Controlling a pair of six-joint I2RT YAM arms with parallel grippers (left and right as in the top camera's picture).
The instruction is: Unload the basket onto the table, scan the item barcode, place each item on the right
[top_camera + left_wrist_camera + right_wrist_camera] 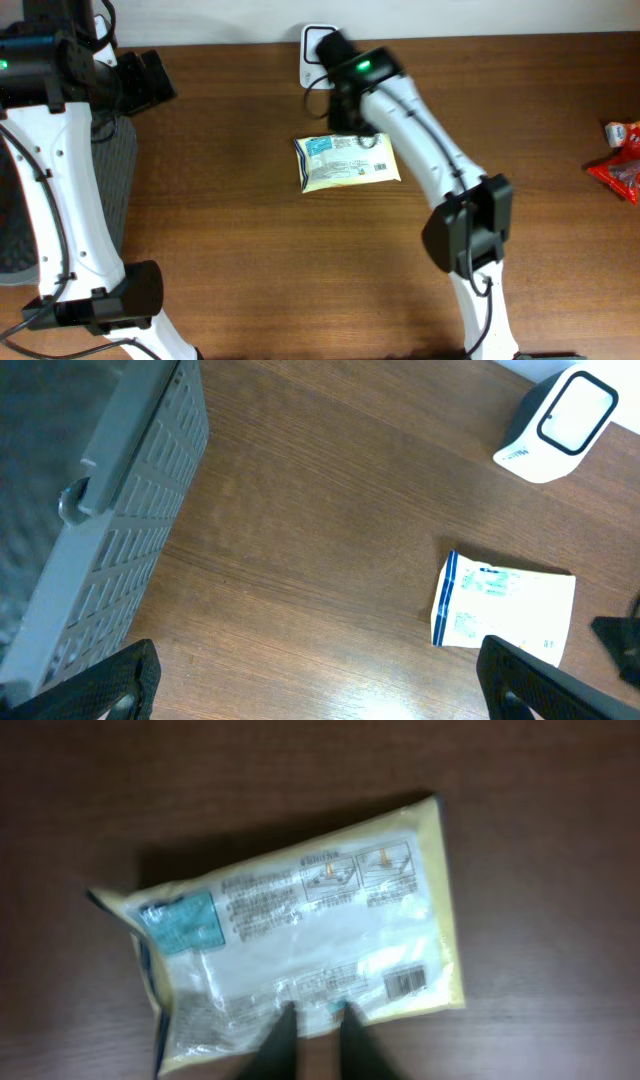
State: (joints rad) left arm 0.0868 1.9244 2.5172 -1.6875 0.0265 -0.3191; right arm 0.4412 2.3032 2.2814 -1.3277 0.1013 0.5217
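Overhead, left wrist and right wrist views of a brown wooden tabletop (230, 230).

The packet (347, 160), pale yellow and white with blue print, lies flat near the middle of the tabletop. Its far edge is partly covered by the right arm (420, 130) that reaches over it. In the right wrist view the packet (300, 940) fills most of the picture and its barcode (405, 982) faces up near one corner. The print is too blurred to read.

The right gripper (315, 1025) has its dark fingers (280, 1040) nearly together, with only a narrow gap. Their tips overlap the packet's near edge. Whether they pinch that edge or only hang over it cannot be told. The fingers are cut off by the bottom of the frame.

The white scanner (318, 45) stands at the far edge of the tabletop, just beyond the packet. The right arm's wrist hides a small part of it from overhead, but the left wrist view shows it whole (555, 425).

The left gripper (315, 670) is held at the far left with its fingers (120, 680) wide apart and nothing between them. Only their tips show, at the lower corners.

A grey slatted basket (115, 180) lies at the left, partly behind the left arm. A red wrapper (620, 160) is cut off by the right edge.
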